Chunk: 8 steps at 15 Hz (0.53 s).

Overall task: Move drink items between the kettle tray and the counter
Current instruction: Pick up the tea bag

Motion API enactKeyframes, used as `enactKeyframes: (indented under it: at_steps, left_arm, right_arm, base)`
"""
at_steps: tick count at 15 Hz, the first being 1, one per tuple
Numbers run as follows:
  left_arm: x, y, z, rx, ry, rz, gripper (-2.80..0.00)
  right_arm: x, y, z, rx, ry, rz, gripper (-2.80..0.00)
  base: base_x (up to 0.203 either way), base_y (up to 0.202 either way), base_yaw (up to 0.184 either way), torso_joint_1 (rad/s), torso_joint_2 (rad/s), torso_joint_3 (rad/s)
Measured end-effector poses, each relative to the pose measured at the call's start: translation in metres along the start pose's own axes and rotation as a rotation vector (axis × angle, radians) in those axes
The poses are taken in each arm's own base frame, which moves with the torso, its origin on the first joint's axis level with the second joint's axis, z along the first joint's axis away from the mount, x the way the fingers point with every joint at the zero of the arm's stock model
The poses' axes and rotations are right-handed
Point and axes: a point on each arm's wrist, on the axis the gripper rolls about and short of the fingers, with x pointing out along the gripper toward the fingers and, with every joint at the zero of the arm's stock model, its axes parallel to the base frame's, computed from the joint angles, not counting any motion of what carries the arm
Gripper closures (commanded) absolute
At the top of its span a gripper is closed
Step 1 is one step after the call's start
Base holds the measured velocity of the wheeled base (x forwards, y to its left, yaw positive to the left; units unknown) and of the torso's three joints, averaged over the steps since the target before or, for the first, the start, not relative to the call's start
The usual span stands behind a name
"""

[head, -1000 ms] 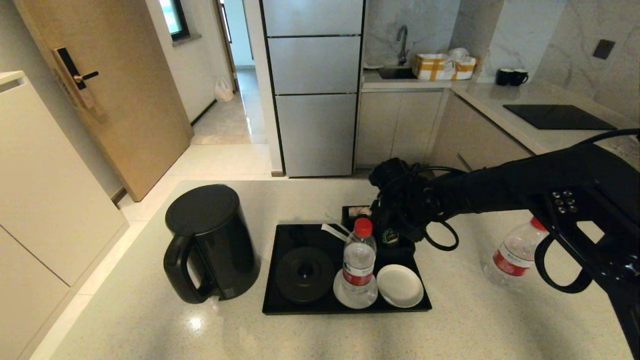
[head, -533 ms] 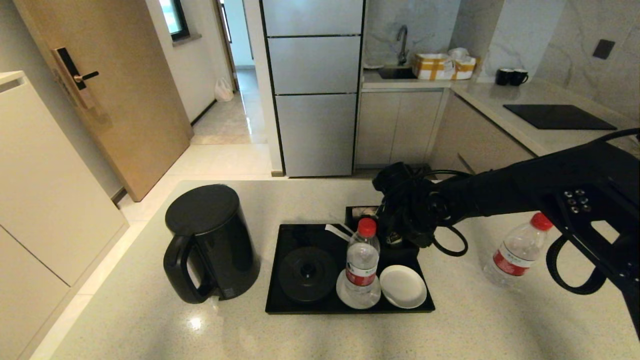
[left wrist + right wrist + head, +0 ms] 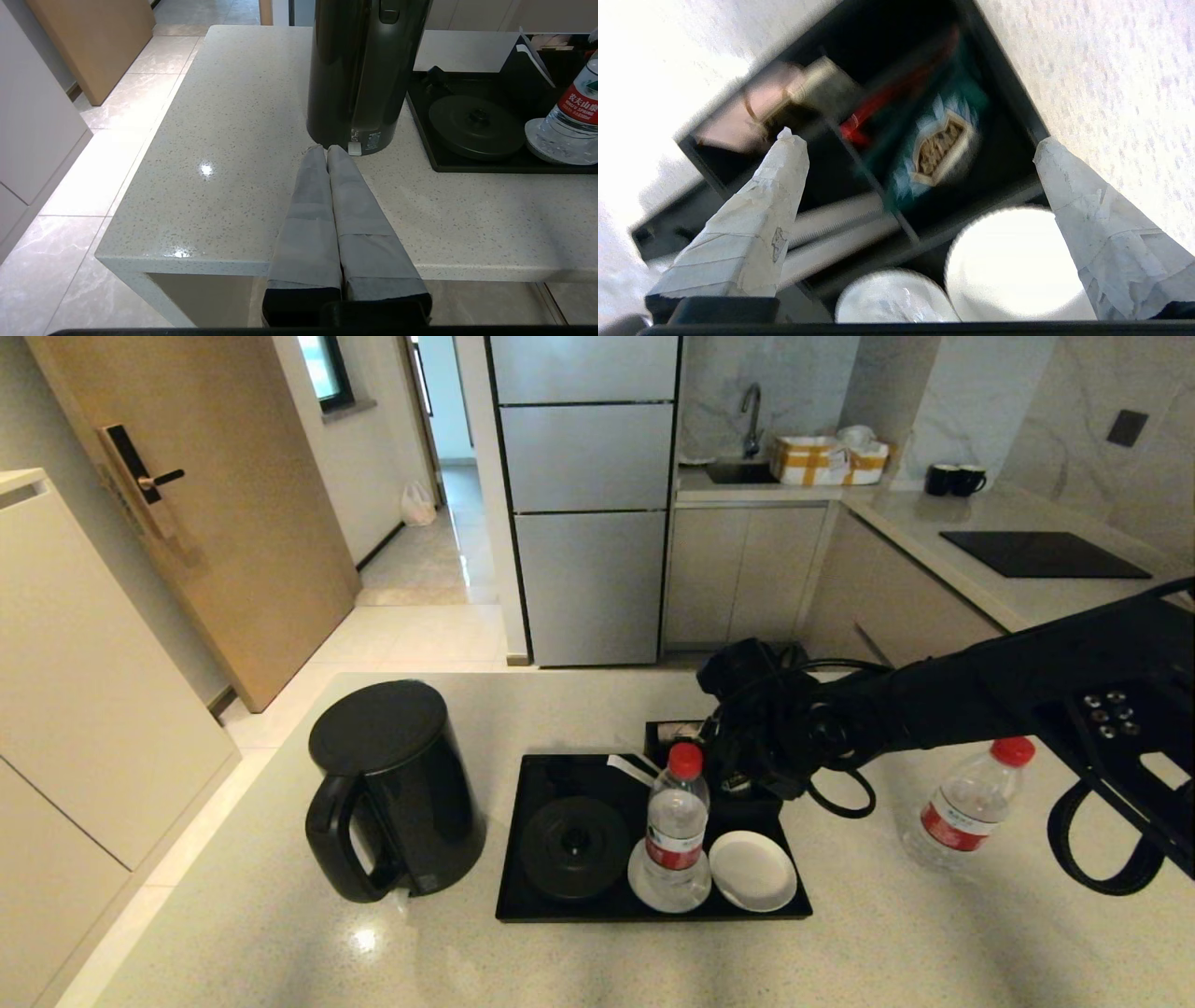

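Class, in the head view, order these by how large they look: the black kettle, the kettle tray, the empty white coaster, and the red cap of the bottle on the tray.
Largest to smallest, as they look:
1. kettle tray
2. black kettle, close to the tray in apparent size, so that order is unsure
3. empty white coaster
4. red cap

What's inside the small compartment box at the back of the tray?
The compartment box holds a dark teal sachet, something red beside it, and pale packets in the next section. Their labels are blurred, and anything beneath them is covered.
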Motion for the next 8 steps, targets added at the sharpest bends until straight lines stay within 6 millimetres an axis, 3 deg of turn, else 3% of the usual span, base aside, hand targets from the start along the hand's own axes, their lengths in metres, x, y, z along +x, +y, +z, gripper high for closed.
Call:
enactKeyframes:
  at_steps: [8]
  left_arm:
    - [0.0,0.0,0.0,0.0,0.0,0.0,0.0]
  right_arm:
    - [-0.008,-0.013,-0.01,-0.015,-0.009,-0.022,-2.8]
  base:
    - [0.0,0.0,0.0,0.0,0.0,0.0]
